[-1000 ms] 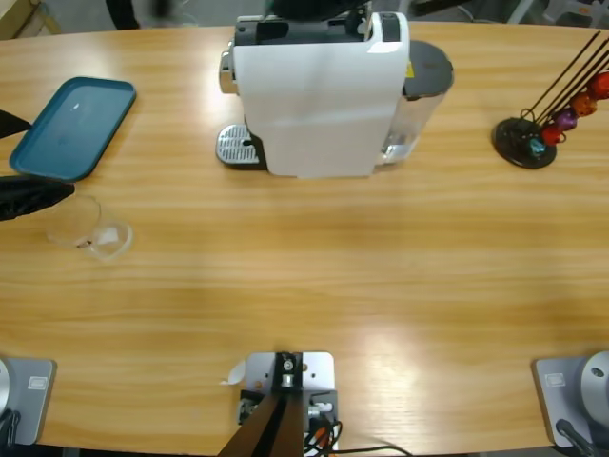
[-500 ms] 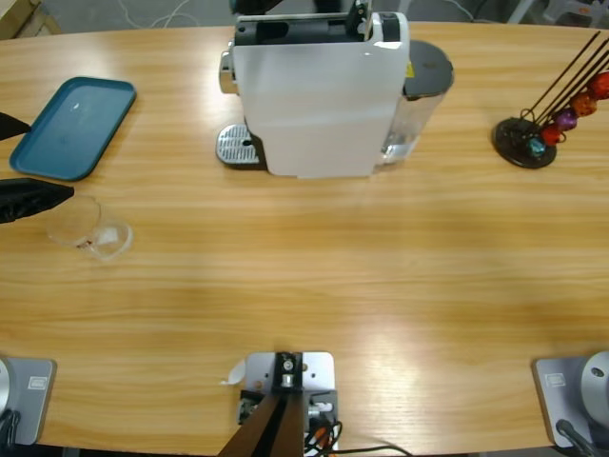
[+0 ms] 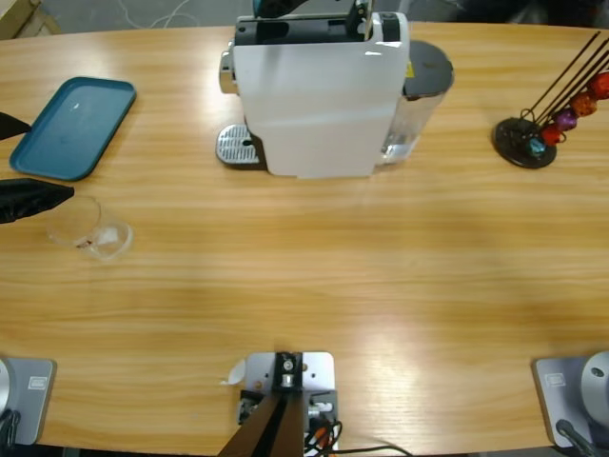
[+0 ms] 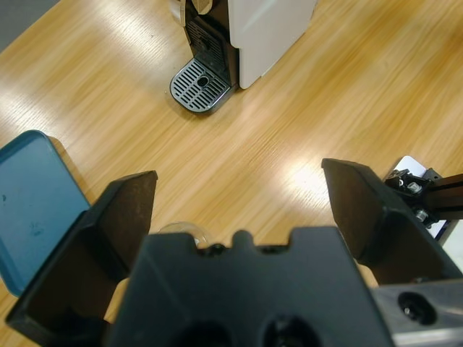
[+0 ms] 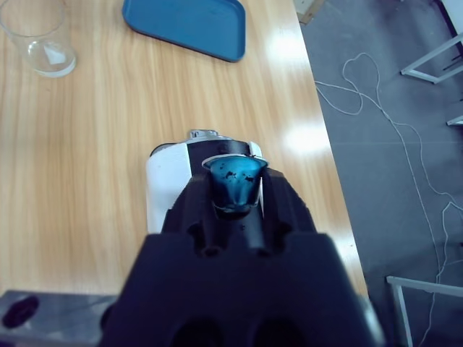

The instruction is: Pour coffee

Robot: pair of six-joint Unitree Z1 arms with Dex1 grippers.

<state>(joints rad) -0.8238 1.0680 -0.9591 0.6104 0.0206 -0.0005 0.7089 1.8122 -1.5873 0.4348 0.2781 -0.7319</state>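
A small clear glass tumbler [image 3: 81, 228] stands near the table's left edge; I cannot make out coffee in it. My left gripper [image 3: 43, 157] comes in from the left edge and stands open. One jaw is beside the glass and the other is at the blue tray's left edge. In the left wrist view the left gripper [image 4: 239, 181] is spread wide, and only the glass rim [image 4: 184, 230] peeks above its body. My right gripper [image 5: 233, 177] is shut on a blue capsule [image 5: 233, 186] and hovers over the top of the white coffee machine [image 5: 168, 189].
The coffee machine [image 3: 319, 90] stands at the far middle with its metal drip grille [image 3: 238, 146] on its left side. A blue tray [image 3: 74, 127] lies at the far left. A black capsule rack [image 3: 533, 133] with coloured capsules stands at the far right.
A dark figure beyond the table's far edge has come into the high view at the right. The glass and the left gripper have not moved.
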